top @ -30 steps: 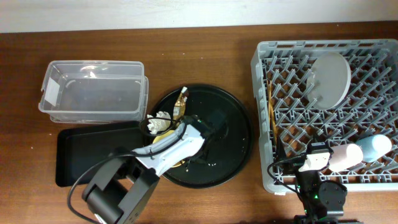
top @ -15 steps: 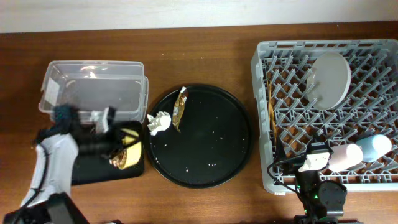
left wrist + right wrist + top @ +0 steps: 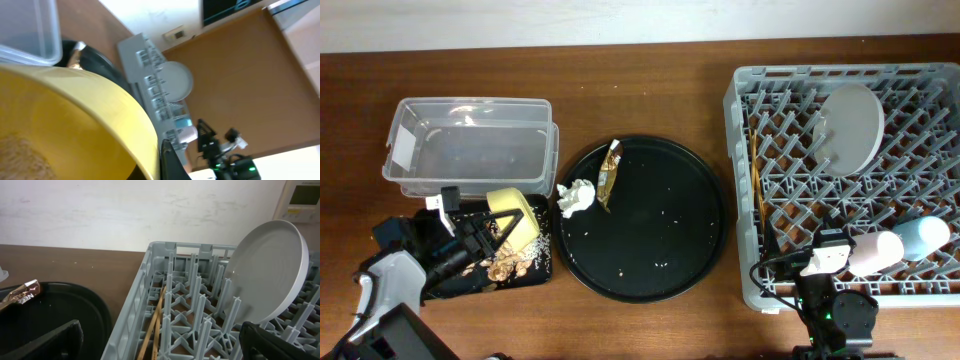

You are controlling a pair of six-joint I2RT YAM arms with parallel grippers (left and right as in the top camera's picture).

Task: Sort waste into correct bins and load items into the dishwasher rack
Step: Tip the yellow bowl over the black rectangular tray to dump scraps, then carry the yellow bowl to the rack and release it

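Yellow bowl (image 3: 515,215) is tipped over the shallow black rectangular tray (image 3: 525,282) by the desk's left edge, with brownish food scraps (image 3: 505,265) on the tray. Left gripper (image 3: 485,228) is clamped on the bowl's rim.

Crumpled white tissue (image 3: 576,197) and brown-gold wrapper (image 3: 610,172) lie unsorted on the round black tray (image 3: 660,230).

Grey pegged rack (image 3: 740,150), at the right edge, holds the pale plate (image 3: 850,125), wooden chopsticks (image 3: 757,190), pink cup (image 3: 875,250) and blue cup (image 3: 923,236).

Right gripper (image 3: 165,342) has its fingers apart and is empty.

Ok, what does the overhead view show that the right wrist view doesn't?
Only overhead: the tub, tissue, bowl tilted over scraps on the flat tray, pink cup and blue cup. Only right wrist: a wall panel. Both: the rack, the plate standing in it, chopsticks, wrapper and round tray.
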